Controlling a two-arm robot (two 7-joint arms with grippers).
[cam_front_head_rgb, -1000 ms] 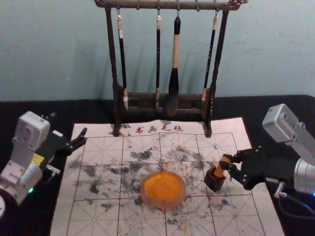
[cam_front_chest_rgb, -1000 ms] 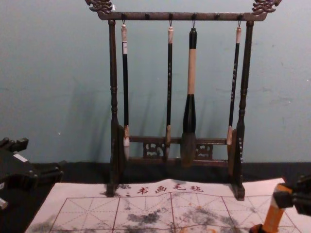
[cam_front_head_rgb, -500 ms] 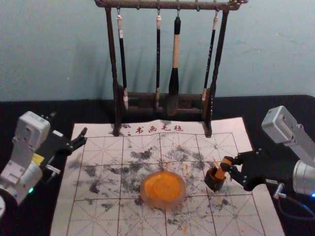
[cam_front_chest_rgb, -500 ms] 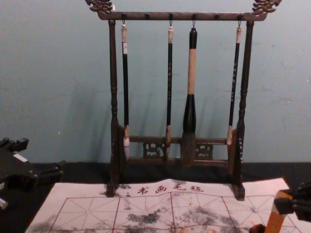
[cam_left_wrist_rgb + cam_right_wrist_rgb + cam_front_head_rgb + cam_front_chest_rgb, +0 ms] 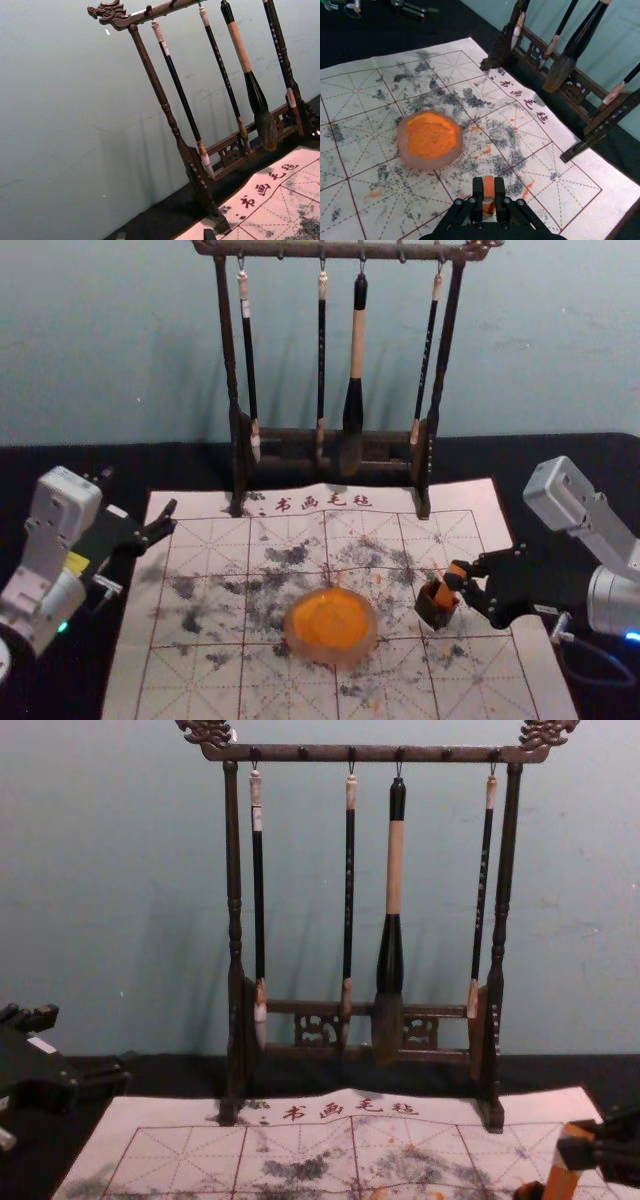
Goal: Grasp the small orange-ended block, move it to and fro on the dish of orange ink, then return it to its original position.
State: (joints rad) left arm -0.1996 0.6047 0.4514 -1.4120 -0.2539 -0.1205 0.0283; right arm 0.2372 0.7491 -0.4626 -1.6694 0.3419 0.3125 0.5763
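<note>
Two arms reach in from the sides: my left fingers (image 5: 172,517) spread, holding nothing, near the mat's (image 5: 128,665) far left edge; my right fingers (image 5: 465,575) pinched on the orange-ended block (image 5: 446,590). Its long axis tilts, lower end slanting down leftward from them into the dark holder (image 5: 434,614). Mat separates holder from ink dish (image 5: 333,657), left of my grip.

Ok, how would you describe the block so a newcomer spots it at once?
Find the brush rack, then the white mat before it. Right of the round dish is a small dark holder, and the block leans at its mouth, clasped by the right gripper. It is slim and orange, where the holder is dark and the dish wide and low.
</note>
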